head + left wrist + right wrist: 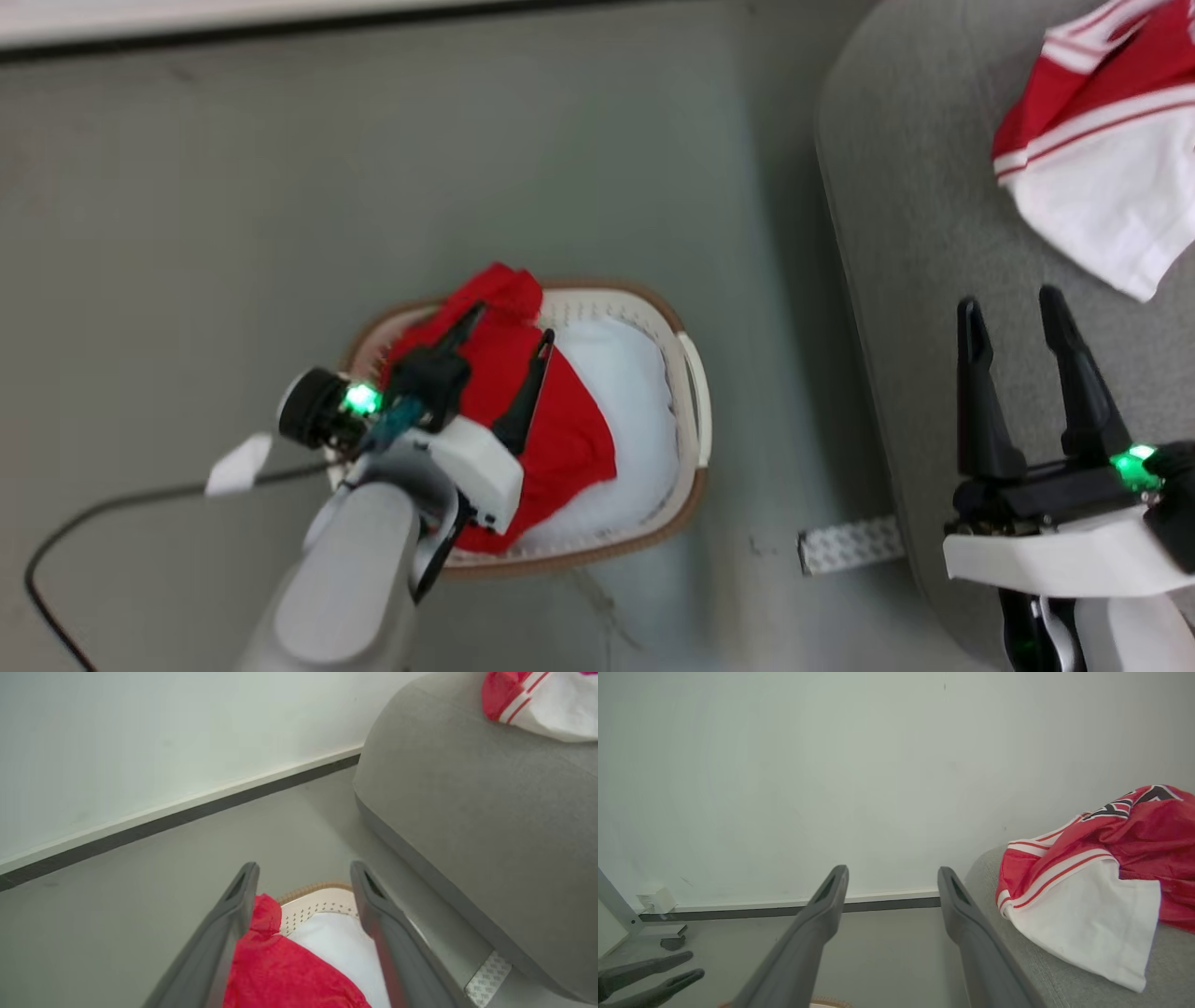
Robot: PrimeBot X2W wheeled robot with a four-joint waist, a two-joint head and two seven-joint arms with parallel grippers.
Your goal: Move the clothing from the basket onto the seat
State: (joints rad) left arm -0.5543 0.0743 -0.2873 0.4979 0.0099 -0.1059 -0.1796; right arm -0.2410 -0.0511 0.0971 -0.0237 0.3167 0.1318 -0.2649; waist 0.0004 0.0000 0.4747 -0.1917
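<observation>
My left end effector (512, 322) released, fingers spread over the plain red garment (560, 429), heaped in the basket (695, 411) on a white pad (635, 392), my right end effector (1010, 303) released and empty above the seat (915, 233), red-and-white jersey (1102, 140) lying on that seat beyond it.

Basket (692, 392) on floor (373, 168), near seat's (915, 233) left edge | plain red garment (560, 429) in basket's left half, over white pad (630, 373), one fold over far rim | left claw (511, 322) above garment, fingers spread | jersey (1102, 159) at seat's far right | right claw (1010, 301) over seat's near edge, fingers spread, empty
</observation>
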